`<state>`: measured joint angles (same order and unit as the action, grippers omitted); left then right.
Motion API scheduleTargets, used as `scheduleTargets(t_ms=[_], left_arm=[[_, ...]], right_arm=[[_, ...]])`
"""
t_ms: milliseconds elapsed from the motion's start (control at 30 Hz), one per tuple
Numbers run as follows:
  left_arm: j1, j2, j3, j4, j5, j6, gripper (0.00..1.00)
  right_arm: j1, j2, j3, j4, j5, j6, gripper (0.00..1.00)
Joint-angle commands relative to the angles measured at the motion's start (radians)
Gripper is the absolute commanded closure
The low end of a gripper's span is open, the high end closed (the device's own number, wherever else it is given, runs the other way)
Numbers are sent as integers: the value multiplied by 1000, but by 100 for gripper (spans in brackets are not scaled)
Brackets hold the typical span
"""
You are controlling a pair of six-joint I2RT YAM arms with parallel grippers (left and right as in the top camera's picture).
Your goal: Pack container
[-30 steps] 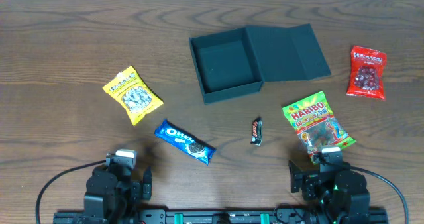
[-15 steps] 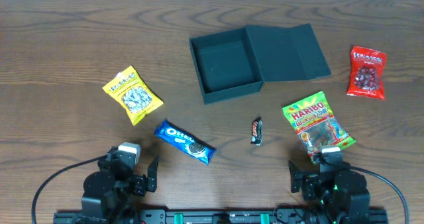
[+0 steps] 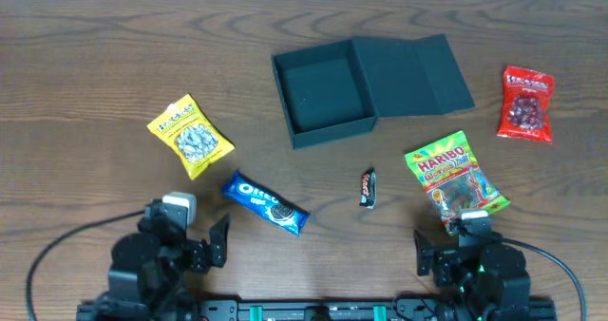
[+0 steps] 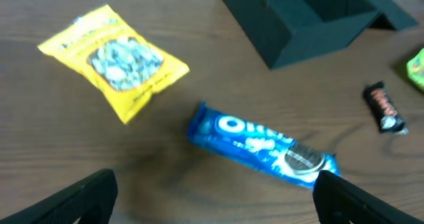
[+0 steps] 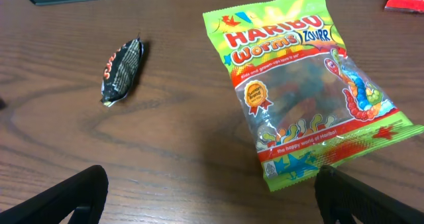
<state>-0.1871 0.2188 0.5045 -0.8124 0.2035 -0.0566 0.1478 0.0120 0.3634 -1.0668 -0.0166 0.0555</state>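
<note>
hovering left hand (image 4: 213,192), spread wide

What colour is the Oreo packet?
The Oreo packet is blue with white lettering; the left wrist view shows it best.

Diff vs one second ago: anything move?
Left gripper, open and empty, moved forward and up. Nothing was grasped or released. Right gripper, container and the other snacks are unchanged.

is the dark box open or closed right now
Open: the container has its flap lid folded back flat beside it in the overhead view, and its bare floor shows, nothing inside.
</note>
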Motion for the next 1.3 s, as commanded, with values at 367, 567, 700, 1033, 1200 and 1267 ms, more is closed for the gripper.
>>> scheduleTargets(t_ms=[367, 567, 700, 1033, 1200, 1267], left_arm=[[-3, 662, 513, 92, 158, -127, 5], [-3, 753, 559, 86, 365, -209, 4], [-3, 790, 559, 145, 366, -266, 5], [-2, 953, 781, -51, 29, -492, 4], [-2, 1115, 988, -187, -40, -508, 4], [-2, 1173, 1051, -227, -39, -508, 4]], right_arm=[[-9, -6, -6, -6, -10, -12, 1], [-9, -6, -6, -6, -11, -12, 1], [-9, -6, -6, -7, -11, -12, 1], [-9, -6, -6, -6, -11, -12, 1], [-9, -6, -6, -7, -11, -12, 1], [-9, -6, -6, -6, -11, -12, 1]])
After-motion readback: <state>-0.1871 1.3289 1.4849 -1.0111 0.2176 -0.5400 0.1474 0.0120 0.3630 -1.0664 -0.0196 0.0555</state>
